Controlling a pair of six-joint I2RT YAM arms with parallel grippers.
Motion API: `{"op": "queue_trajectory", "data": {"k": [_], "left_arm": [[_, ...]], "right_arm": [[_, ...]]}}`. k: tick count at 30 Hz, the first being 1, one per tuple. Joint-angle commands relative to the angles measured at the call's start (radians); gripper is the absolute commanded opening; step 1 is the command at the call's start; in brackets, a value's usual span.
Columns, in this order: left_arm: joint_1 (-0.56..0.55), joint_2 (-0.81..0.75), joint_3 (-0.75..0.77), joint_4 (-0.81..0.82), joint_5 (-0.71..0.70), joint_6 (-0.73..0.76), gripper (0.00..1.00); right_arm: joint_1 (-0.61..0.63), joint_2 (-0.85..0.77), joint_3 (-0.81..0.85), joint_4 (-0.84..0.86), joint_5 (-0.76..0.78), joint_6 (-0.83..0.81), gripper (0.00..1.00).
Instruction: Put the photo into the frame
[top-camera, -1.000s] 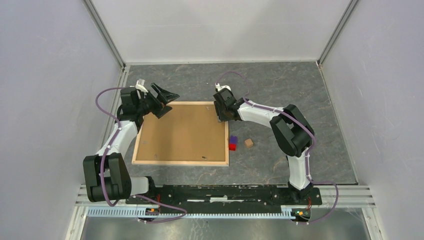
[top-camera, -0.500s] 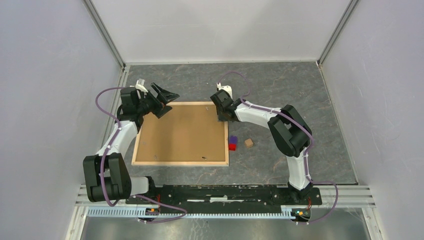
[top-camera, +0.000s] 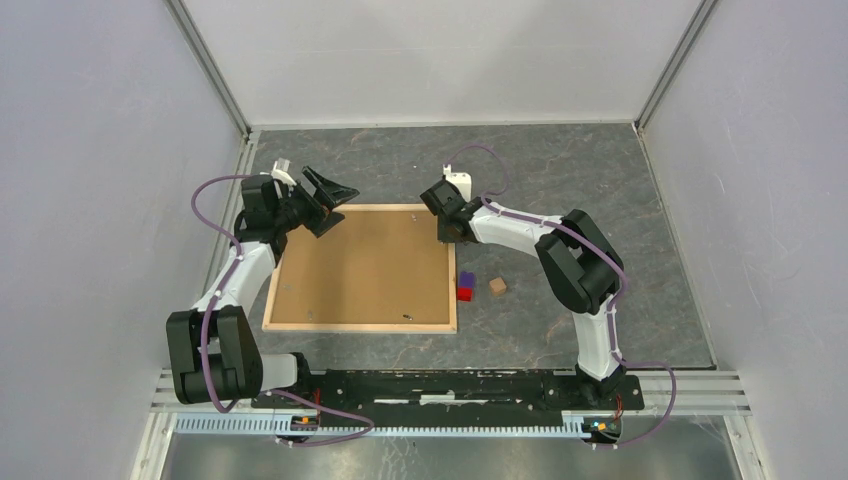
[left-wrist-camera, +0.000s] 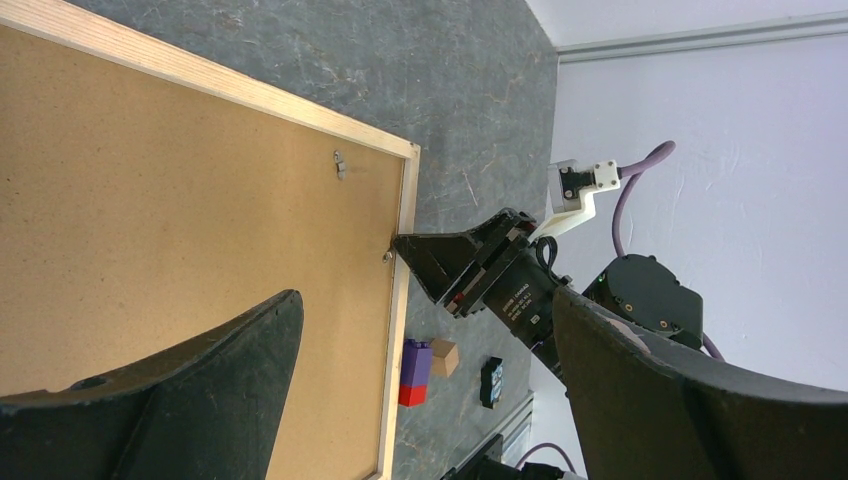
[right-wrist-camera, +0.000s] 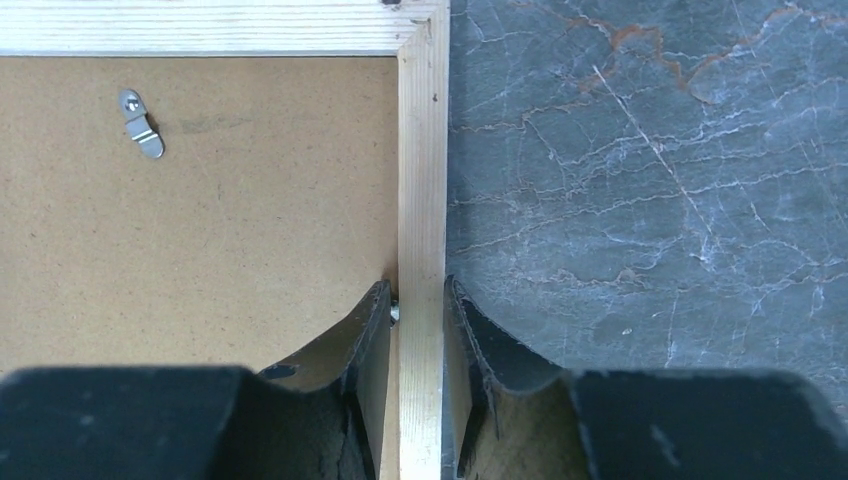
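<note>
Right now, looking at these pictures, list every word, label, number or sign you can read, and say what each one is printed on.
No text can be read in any view.
White print on the black body of the right gripper, seen in the left wrist view: too small and blurred to read.
frame and brown backing board: no writing visible.

One frame (top-camera: 360, 326), one brown backing board (top-camera: 360, 265) inside it, two metal clips (left-wrist-camera: 340, 163) showing near the board's far right corner. Three small blocks: one purple block (top-camera: 466, 279), one red block (top-camera: 464, 294), one tan block (top-camera: 497, 286). Two grippers: left gripper (top-camera: 338, 208), right gripper (top-camera: 445, 238).
</note>
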Motion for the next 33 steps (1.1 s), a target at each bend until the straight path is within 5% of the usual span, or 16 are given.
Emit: {"op": "queue_trajectory", "data": {"k": [1, 7, 10, 18, 26, 33], "left_arm": [[-0.003, -0.028, -0.006, 0.044, 0.033, -0.043, 1.0], [-0.002, -0.029, -0.007, 0.045, 0.034, -0.044, 1.0], [-0.003, -0.031, -0.007, 0.047, 0.034, -0.045, 1.0], [-0.004, -0.031, -0.007, 0.048, 0.037, -0.047, 1.0], [-0.003, -0.029, -0.01, 0.053, 0.039, -0.049, 1.0], [-0.004, -0.027, -0.01, 0.053, 0.038, -0.051, 1.0]], "right_arm": [[0.04, -0.001, -0.039, -0.06, -0.072, 0.109, 0.01], [0.044, -0.011, -0.063, -0.045, -0.057, 0.133, 0.02], [0.045, -0.013, -0.049, -0.043, -0.047, 0.109, 0.23], [0.046, -0.01, -0.048, -0.051, -0.05, 0.104, 0.47], [0.047, -0.005, -0.057, -0.07, -0.032, 0.106, 0.47], [0.047, -0.005, -0.034, -0.091, -0.022, 0.118, 0.27]]}}
